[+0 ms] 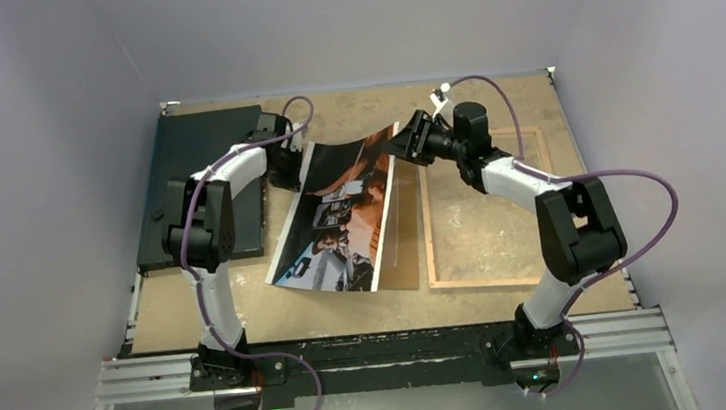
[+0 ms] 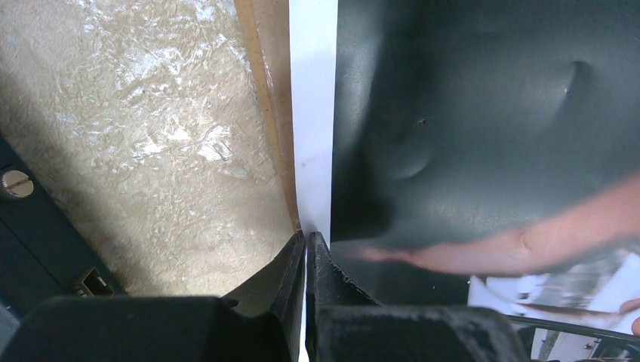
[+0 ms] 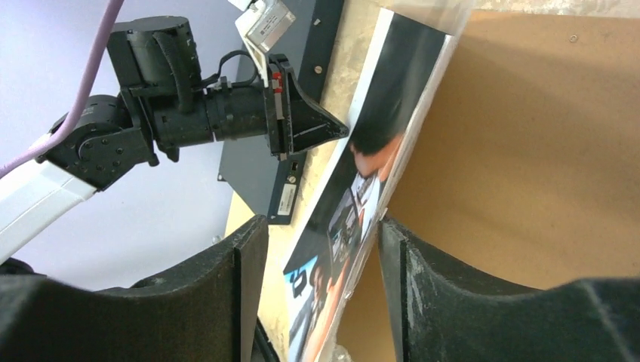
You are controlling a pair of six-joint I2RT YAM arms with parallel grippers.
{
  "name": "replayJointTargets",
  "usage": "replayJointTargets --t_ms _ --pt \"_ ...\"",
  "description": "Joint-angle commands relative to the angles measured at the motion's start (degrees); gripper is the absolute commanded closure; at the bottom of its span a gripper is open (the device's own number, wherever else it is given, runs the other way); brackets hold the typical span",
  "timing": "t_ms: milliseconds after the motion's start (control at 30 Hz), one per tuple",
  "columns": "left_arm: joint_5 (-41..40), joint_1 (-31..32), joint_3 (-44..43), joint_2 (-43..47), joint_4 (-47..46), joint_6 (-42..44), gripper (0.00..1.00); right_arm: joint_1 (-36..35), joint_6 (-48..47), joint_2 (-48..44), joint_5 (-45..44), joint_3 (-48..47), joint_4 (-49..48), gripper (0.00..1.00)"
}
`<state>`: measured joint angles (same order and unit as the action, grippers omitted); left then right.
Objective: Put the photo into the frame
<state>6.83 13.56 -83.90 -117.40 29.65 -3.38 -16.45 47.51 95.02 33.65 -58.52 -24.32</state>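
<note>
The photo (image 1: pixel 336 223) lies face up mid-table, a dark reddish print with a white border, its far edge raised and bowed. My left gripper (image 1: pixel 291 168) is shut on its far left corner. In the left wrist view the white border (image 2: pixel 313 113) runs between the closed fingers (image 2: pixel 306 241). My right gripper (image 1: pixel 398 146) sits at the far right corner. Its fingers (image 3: pixel 321 226) stand apart on either side of the photo's edge (image 3: pixel 392 90), with a gap on the left side. The frame (image 1: pixel 482 282) lies flat to the right, its light wooden back facing up.
A brown backing panel (image 1: pixel 401 242) lies under the photo's right edge, against the frame's left rail. A flat black board (image 1: pixel 199 160) lies at the far left under the left arm. Grey walls close in the table on three sides.
</note>
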Motion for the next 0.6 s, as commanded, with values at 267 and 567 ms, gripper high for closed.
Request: replayJointTargets --t_ms 267,567 --pt "0.5 0.3 1.9 -3.6 1.3 0.4 1.0 -4.4 4.3 7.9 5.4 -0.6 -10.8 0.31" --pt "-3.9 0.2 1.2 -2.9 1.6 1.0 0.98 -1.7 2.2 2.0 6.6 1.9 -5.3 0.42"
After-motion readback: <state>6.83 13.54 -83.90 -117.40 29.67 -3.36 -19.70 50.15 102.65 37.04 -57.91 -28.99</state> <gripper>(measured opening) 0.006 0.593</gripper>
